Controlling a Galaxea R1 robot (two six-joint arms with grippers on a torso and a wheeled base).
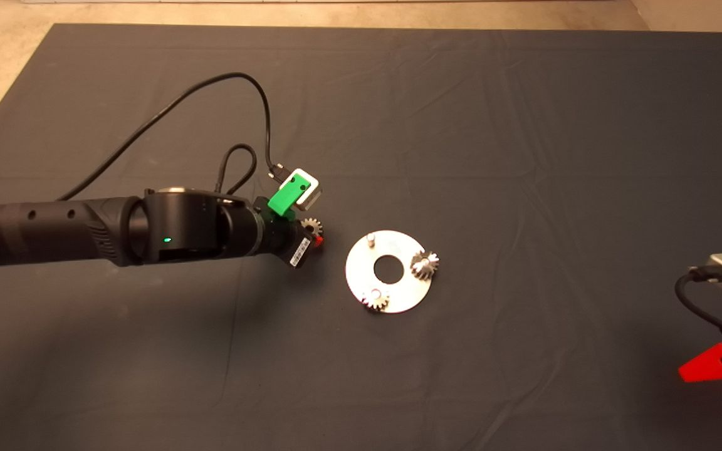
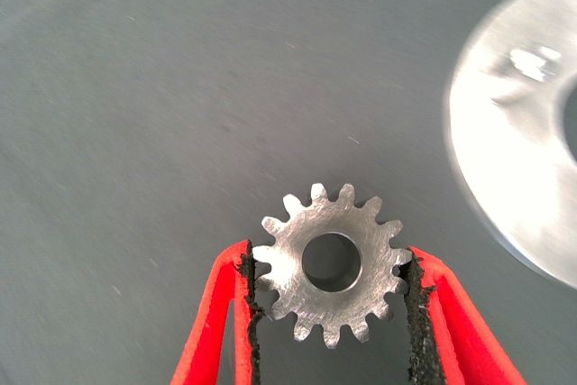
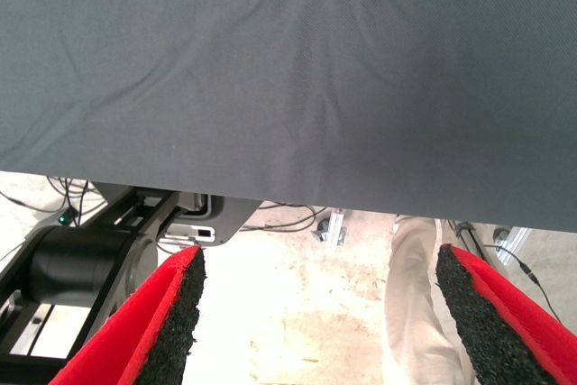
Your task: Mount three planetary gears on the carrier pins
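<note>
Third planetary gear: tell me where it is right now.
The third gear sits clamped between the left gripper's fingers, left of the disc in the head view, nearest the bare pin.

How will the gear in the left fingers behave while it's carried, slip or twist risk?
The gear is solid metal, so probably rigid and heavy for its size. The left gripper pinches it only across its tooth tips, so it could pivot between the black pads. If dropped on edge, its round shape may roll on the mat.

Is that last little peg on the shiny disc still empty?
Yes, empty: the bare peg stands uncovered; its gear sits clamped in the left gripper.
</note>
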